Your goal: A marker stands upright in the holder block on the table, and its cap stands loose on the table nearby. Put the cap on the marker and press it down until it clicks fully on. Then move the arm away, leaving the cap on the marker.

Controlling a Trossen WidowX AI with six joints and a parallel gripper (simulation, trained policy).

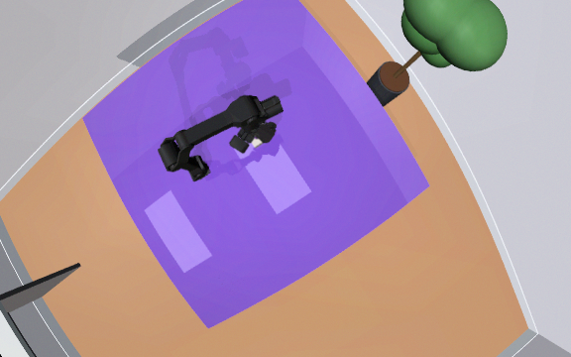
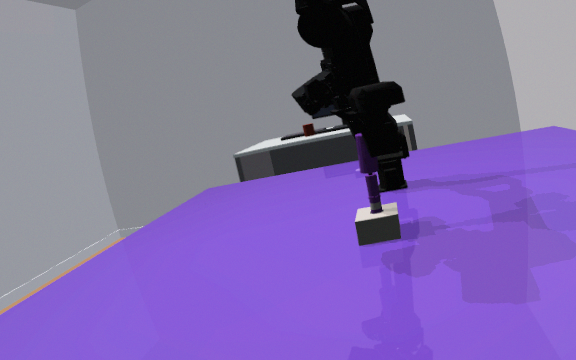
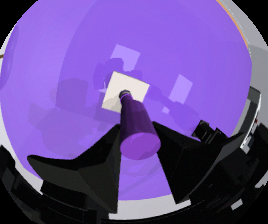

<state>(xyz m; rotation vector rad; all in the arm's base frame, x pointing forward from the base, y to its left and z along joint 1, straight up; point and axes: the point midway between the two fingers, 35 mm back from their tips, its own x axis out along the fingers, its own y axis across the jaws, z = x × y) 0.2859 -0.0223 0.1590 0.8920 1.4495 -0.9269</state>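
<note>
my fingers: closed on the purple cap (image 2: pixel 366 156) (image 3: pixel 140 145) | cap: above the marker (image 2: pixel 373 189) (slightly tilted, by my exterior view) | marker: upright in the pale holder block (image 2: pixel 378 227) (image 3: pixel 112 92) | block: on the table (image 1: pixel 345 198) (image 2: pixel 218 280) (image 3: pixel 150 30)

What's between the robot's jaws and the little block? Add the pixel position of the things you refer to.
The purple cap (image 2: pixel 368 159) (image 3: pixel 139 131) and the upright marker (image 2: pixel 373 187), in the exterior view; the jaws grip the cap.
</note>
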